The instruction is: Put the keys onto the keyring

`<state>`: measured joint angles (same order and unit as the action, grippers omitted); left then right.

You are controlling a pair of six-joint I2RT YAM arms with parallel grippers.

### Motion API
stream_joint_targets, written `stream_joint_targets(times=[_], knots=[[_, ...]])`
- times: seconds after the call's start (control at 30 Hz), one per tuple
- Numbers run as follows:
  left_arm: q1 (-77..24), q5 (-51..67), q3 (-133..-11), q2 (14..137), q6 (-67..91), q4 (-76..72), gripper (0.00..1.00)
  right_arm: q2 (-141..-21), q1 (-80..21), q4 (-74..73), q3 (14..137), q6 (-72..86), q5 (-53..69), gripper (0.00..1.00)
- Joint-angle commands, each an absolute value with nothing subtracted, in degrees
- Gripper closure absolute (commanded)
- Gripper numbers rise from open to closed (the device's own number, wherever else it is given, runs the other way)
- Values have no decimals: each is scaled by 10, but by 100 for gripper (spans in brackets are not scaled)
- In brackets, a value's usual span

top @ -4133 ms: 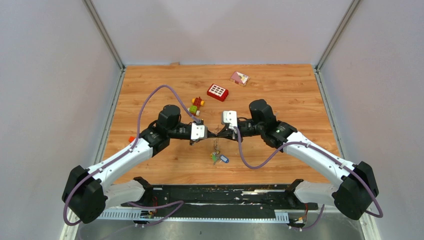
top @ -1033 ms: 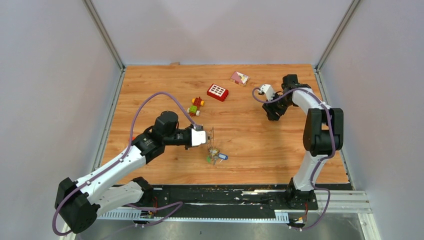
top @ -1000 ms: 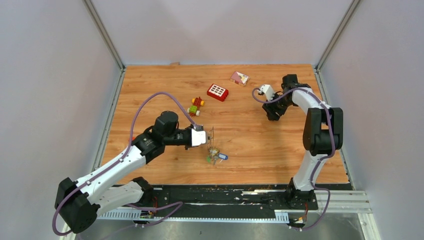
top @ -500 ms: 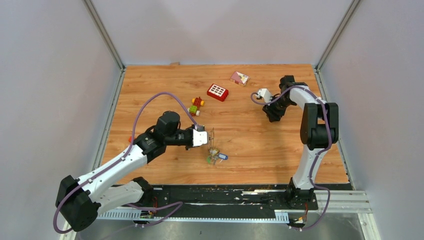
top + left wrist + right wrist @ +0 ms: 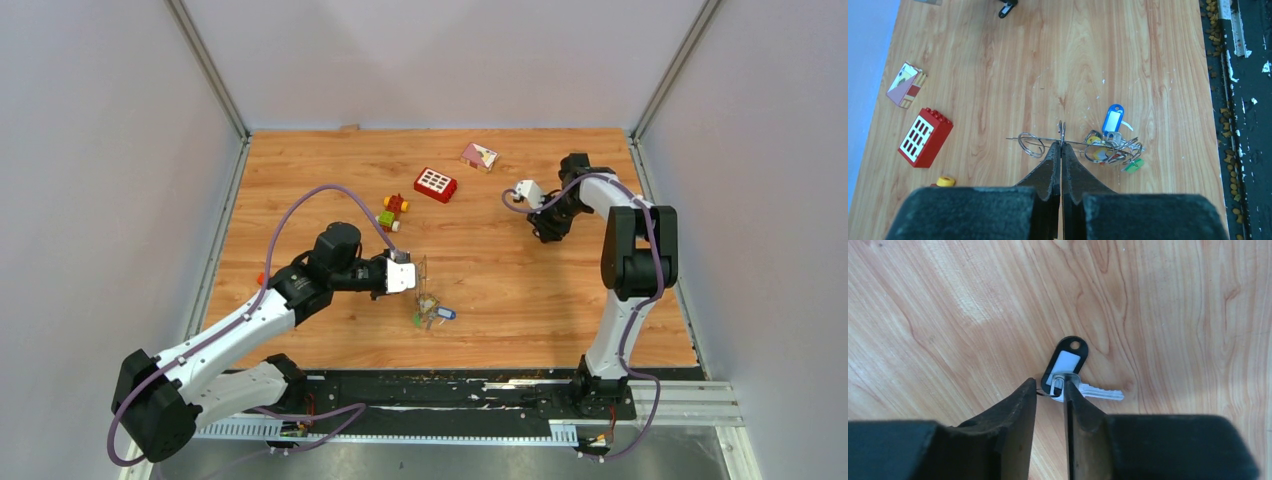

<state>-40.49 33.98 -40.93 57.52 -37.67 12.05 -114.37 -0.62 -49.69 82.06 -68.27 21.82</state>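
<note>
My left gripper [image 5: 1061, 145] is shut on the keyring [image 5: 1083, 144], a thin grey hoop seen edge-on and held upright over the table. Several keys [image 5: 1111, 150] with blue, green and yellow tags hang bunched on it, resting on the wood. In the top view the left gripper [image 5: 419, 275] is at mid-table with the keys [image 5: 432, 314] below it. My right gripper [image 5: 1050, 390] is low at the far right [image 5: 547, 227], jaws narrowly open. They straddle the small ring of a loose key with a black tag [image 5: 1064, 362].
A red brick with white squares [image 5: 436, 184] and a red-yellow-green block toy [image 5: 391, 212] lie behind the left gripper. A pink card-like block [image 5: 479, 156] is near the back edge. A small red cube [image 5: 262, 278] sits beside the left arm. A black rail runs along the near edge.
The right arm left the keyring and swung to the far right, then lowered its jaws over the black-tagged key. The left gripper still holds the ring, shifted slightly.
</note>
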Motion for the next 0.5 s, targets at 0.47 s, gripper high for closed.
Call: stream_joint_targets(times=[0.47], knots=[[-408,340,-418,574,-394,112,100,-1059,-19,-469,764,-620,311,100]])
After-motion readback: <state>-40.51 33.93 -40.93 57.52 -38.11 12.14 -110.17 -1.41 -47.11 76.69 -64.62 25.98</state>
